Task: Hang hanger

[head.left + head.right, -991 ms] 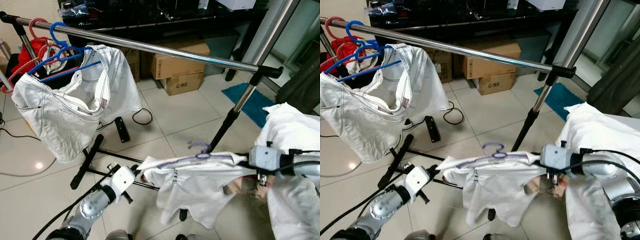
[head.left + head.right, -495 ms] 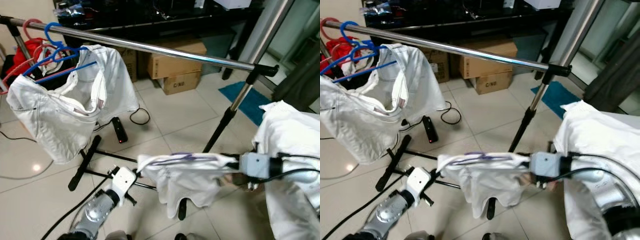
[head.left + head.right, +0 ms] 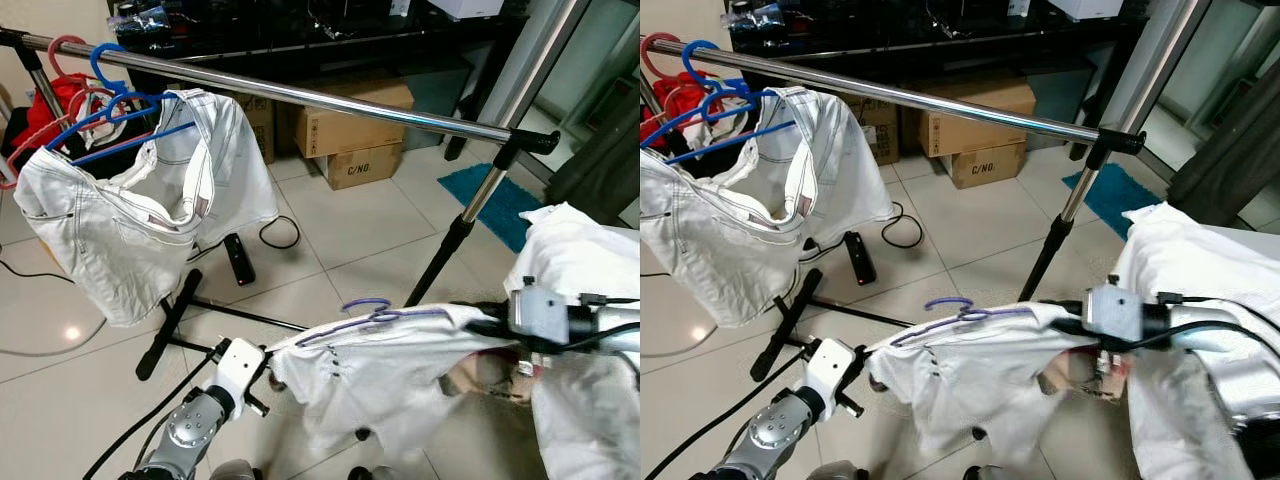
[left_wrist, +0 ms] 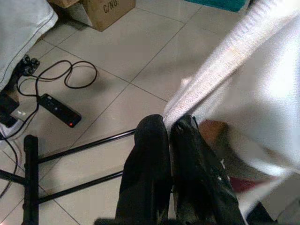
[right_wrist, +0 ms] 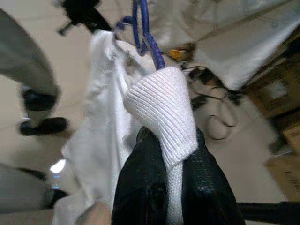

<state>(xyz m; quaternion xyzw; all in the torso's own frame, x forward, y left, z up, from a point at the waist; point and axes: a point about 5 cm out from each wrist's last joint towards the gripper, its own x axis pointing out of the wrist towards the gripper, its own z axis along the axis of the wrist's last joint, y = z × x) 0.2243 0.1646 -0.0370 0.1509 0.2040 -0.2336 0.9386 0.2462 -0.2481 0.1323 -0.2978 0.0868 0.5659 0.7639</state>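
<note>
Stretched between both arms, below the steel clothes rail [image 3: 330, 100]: a white shirt [image 3: 385, 365] on a purple hanger [image 3: 368, 306], hook up and free; left gripper [image 4: 169, 129] with jaws pinched shut on the shirt's left shoulder hem; right gripper [image 5: 165, 154] with jaws closed over the ribbed knit edge at the other end, beside the hanger's purple wire.

Against half a second ago: garment spread wider and flatter, hook standing clear again above the collar where it had lain flat; right arm drawn outward, cloth now taut.

Probably a sign of readying the lift: hook exposed, so next a raise toward the bare stretch of rail right of the white jeans [image 3: 130, 215] on the blue hanger [image 3: 120, 110]; rail well above the hook, so much height to gain; risk of the hook tipping over once more under the shirt's pull.
</note>
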